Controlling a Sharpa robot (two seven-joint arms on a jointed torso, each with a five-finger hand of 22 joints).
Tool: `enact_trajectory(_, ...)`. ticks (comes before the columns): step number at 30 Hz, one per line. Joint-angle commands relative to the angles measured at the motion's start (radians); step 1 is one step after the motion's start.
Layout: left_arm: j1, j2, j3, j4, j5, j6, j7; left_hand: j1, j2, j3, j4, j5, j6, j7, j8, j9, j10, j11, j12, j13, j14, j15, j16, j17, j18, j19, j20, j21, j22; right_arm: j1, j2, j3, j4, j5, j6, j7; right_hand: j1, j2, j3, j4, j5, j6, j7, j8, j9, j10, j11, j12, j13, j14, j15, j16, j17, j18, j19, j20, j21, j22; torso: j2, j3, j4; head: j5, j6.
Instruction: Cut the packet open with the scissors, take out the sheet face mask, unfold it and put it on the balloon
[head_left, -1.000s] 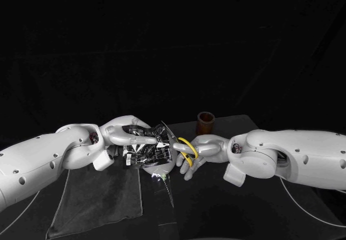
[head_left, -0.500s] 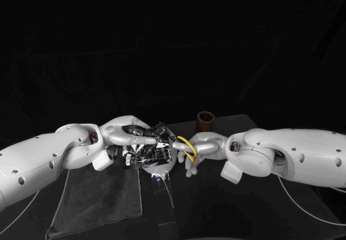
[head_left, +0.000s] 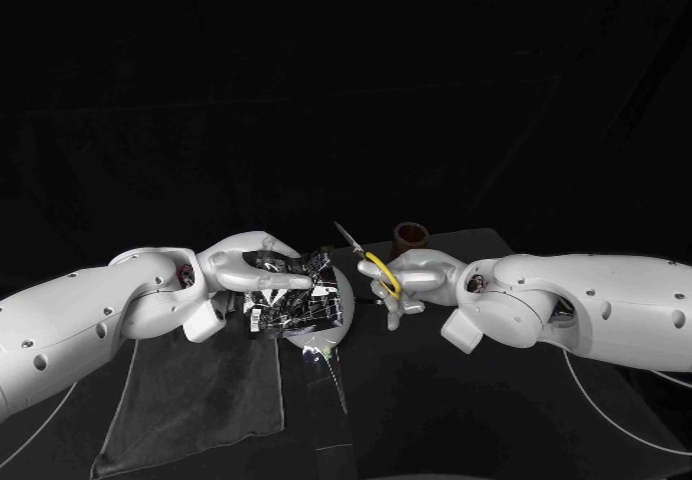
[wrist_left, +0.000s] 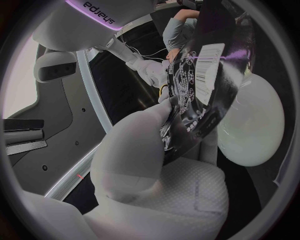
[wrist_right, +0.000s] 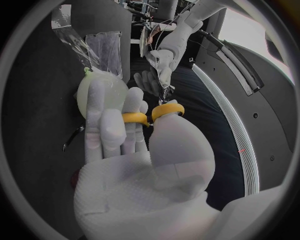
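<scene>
Left hand (head_left: 260, 268): fingers are clamped on the packet's upper part, just above the balloon.
Packet (head_left: 300, 298): dark and printed, it is held upright over the balloon's top. Its edge toward the right hand stands free.
Balloon (head_left: 320, 338): pale, it sits low between the two hands, partly covered by the packet.
Right hand (head_left: 414, 285): fingers are closed through the scissors' yellow loops, just beside the balloon on the right arm's side.
Scissors (head_left: 378, 272): the blades point up, above the balloon and near the packet's free edge. Whether they touch that edge cannot be told.
Cloth (head_left: 202, 385): lies flat on the table (head_left: 476, 410), near the balloon on the left arm's side.
Tube (head_left: 411, 238): brown and upright, it stands beyond the balloon, behind the right hand.
Room: a narrow dark gap separates the packet's free edge from the right hand.
</scene>
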Motion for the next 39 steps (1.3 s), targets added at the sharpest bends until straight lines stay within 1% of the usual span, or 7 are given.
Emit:
enact_trajectory(1,0.001,-0.003,0.001,0.004,0.021,0.0,0.008,-0.003,0.01,0.024,-0.03,0.004,0.008,-0.002,0.007,0.024,0.002,-0.008,0.001,0.001,-0.002,-0.001,0.001,0.001,0.012,-0.005,0.0,0.006,0.002,0.001,-0.007,0.001,-0.005,0.036,-0.114,0.064,0.175,0.177,-0.015,0.001,0.005,0.096,-0.07,0.179,0.128,0.091,-0.045,0.573,0.396,0.06,-0.04,0.004,0.01,0.014,-0.011,0.003,0.009,0.01,0.0,0.0001,0.0,-0.004,0.005)
enact_trajectory(10,0.001,-0.02,0.001,0.01,0.101,-0.059,0.016,-0.004,0.012,0.024,-0.03,0.004,0.007,-0.001,0.006,0.024,0.001,-0.008,0.001,0.001,-0.003,-0.001,0.001,0.001,0.011,-0.007,0.0,0.008,0.003,0.004,-0.035,0.001,-0.046,0.026,-0.173,0.105,0.185,0.183,-0.025,-0.002,0.005,0.084,-0.07,0.159,0.122,0.088,-0.045,0.568,0.389,0.057,-0.04,-0.002,0.012,0.014,-0.017,0.002,0.017,0.018,0.0,-0.0005,0.001,-0.007,0.01)
enact_trajectory(12,0.001,-0.025,0.001,0.012,0.125,-0.074,0.018,-0.004,0.012,0.024,-0.03,0.004,0.006,-0.001,0.006,0.024,0.001,-0.007,0.001,0.001,-0.003,-0.001,0.0,0.001,0.011,-0.007,0.0,0.008,0.003,0.004,-0.039,0.0,-0.056,0.01,-0.178,0.111,0.195,0.186,-0.036,-0.005,0.005,0.056,-0.067,0.11,0.11,0.08,-0.042,0.549,0.369,0.048,-0.038,-0.034,0.001,0.013,-0.027,0.004,0.02,0.023,0.0,-0.0008,0.0011,-0.008,0.01)
enact_trajectory(14,0.001,-0.031,0.001,0.016,0.15,-0.09,0.02,-0.004,0.012,0.024,-0.03,0.004,0.006,-0.001,0.006,0.024,0.0,-0.007,0.001,0.001,-0.003,-0.001,0.0,0.001,0.011,-0.007,0.0,0.009,0.004,0.004,-0.043,0.0,-0.065,-0.017,-0.182,0.114,0.198,0.187,-0.038,-0.005,0.005,0.051,-0.066,0.1,0.108,0.078,-0.042,0.546,0.365,0.046,-0.037,-0.037,0.0,0.013,-0.029,0.004,0.021,0.024,0.0,-0.0006,0.001,-0.007,0.009)
enact_trajectory(17,0.001,-0.043,0.001,0.024,0.193,-0.117,0.024,-0.005,0.013,0.024,-0.03,0.004,0.005,-0.001,0.005,0.024,0.0,-0.007,0.0,0.001,-0.003,0.0,0.0,0.002,0.011,-0.008,0.0,0.009,0.004,0.002,-0.048,0.0,-0.077,-0.064,-0.188,0.117,0.237,0.195,-0.059,-0.016,0.006,-0.042,-0.052,-0.078,0.064,0.051,-0.028,0.467,0.287,0.016,-0.026,-0.139,-0.037,0.011,-0.058,0.012,0.021,0.033,0.0,0.0002,0.0009,-0.006,0.009)
enact_trajectory(24,0.001,-0.073,0.0,0.05,0.267,-0.166,0.027,-0.006,0.013,0.024,-0.03,0.004,0.005,0.0,0.005,0.024,0.0,-0.007,0.0,0.001,-0.003,0.0,0.0,0.002,0.011,-0.009,0.0,0.01,0.005,-0.005,-0.061,-0.001,-0.1,-0.162,-0.188,0.102,0.364,0.212,-0.042,-0.058,0.012,-0.083,-0.025,-0.197,-0.001,-0.007,-0.004,0.23,0.07,-0.056,-0.003,-0.413,-0.147,0.012,-0.106,0.034,0.011,0.04,0.0,-0.0009,0.0001,-0.008,0.008)
enact_trajectory(39,-0.004,-0.125,-0.001,0.1,0.308,-0.204,0.029,-0.006,0.013,0.025,-0.03,0.004,0.005,0.0,0.005,0.024,0.0,-0.007,0.0,0.001,-0.003,0.0,0.0,0.002,0.011,-0.009,0.0,0.01,0.005,-0.022,-0.078,-0.002,-0.115,-0.258,-0.19,0.078,0.443,0.208,-0.02,-0.085,0.01,-0.069,-0.02,-0.257,-0.041,0.003,0.0,0.138,0.013,-0.064,0.002,-0.501,-0.188,0.015,-0.119,0.044,0.007,0.044,-0.001,-0.0013,0.0007,-0.002,0.005)
